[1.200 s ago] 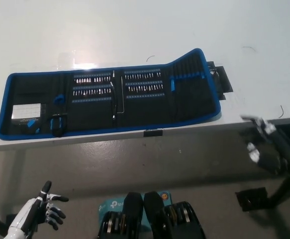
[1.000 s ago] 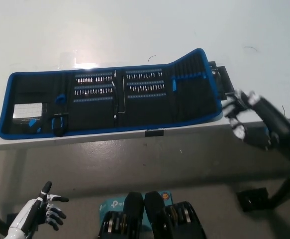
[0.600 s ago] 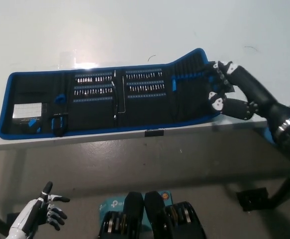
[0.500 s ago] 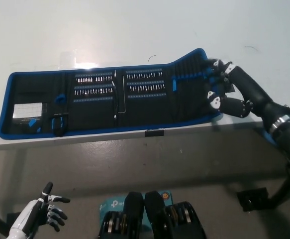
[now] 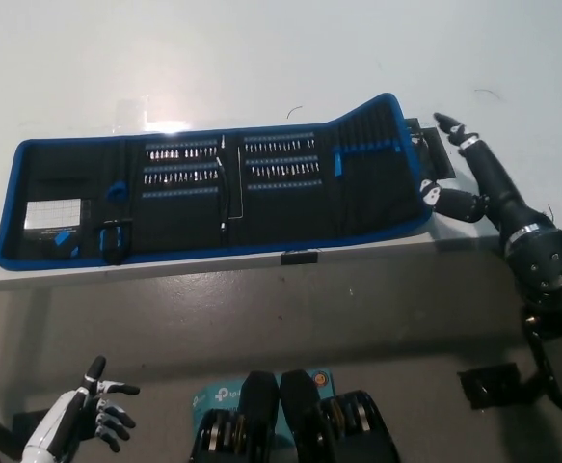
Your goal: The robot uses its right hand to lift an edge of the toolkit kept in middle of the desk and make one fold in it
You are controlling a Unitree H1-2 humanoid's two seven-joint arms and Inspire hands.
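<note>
One white table (image 5: 261, 68) carries one toolkit (image 5: 213, 188), spread flat across its middle near the front edge, its right end slightly raised. The right hand (image 5: 459, 174) sits at that right edge, fingers spread wide and holding nothing, so the step looks like the reach before the lift. Next it needs to get under or pinch the blue border there, then carry it leftward. The left hand (image 5: 88, 417) rests low, open, in front of the table.

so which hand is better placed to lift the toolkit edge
Right. The black right hand is on the desk beside the toolkit's raised right edge, while the white left hand hangs in front of the desk.
</note>
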